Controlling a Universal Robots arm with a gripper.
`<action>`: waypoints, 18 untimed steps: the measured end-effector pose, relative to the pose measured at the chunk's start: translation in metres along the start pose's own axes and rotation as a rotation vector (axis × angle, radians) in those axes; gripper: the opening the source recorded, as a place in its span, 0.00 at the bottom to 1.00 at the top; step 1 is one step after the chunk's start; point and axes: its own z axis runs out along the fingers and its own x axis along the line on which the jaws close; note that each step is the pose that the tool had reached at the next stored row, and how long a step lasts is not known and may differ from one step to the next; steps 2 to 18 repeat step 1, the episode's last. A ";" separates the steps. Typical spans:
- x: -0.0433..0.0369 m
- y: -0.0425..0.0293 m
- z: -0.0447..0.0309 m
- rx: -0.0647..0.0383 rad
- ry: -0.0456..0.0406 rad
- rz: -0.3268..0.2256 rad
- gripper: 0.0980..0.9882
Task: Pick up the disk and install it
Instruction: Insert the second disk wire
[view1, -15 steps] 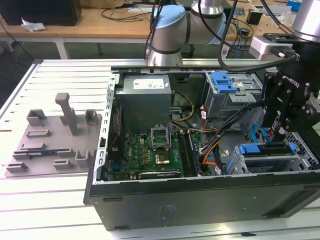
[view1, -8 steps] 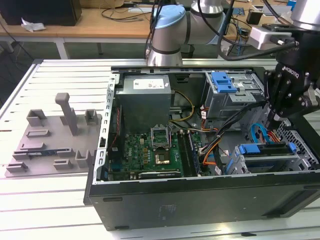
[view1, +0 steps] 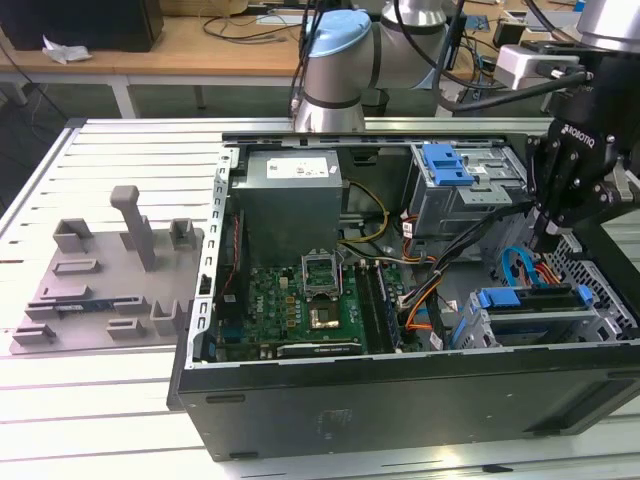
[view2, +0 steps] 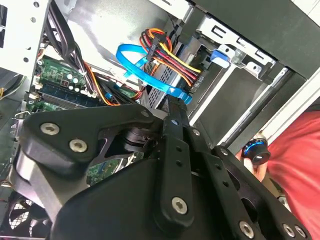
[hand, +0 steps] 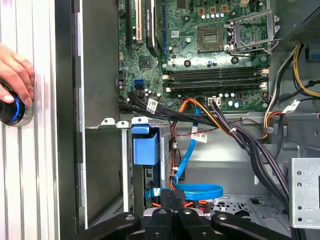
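One open computer case (view1: 300, 400) lies on the table (view1: 90, 400). One black gripper (view1: 552, 240) hangs inside it, fingers pressed together, holding nothing. One disk (view1: 530, 305) with blue rails sits in its bay by the case's front edge, just below the gripper. Blue and orange cables (hand: 192, 165) cross beside it. One hand (hand: 15, 75) holds a round black knob with a blue ring (hand: 12, 110).

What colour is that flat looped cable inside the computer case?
Bright blue flat looped cable, clearest in the second wrist view.
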 end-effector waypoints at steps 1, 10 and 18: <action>0.0000 0.0000 0.0000 0.000 0.0000 0.000 0.01; 0.0000 0.0000 0.0000 0.000 0.0000 0.000 0.01; 0.0000 0.0000 0.0000 0.000 0.0000 0.000 0.01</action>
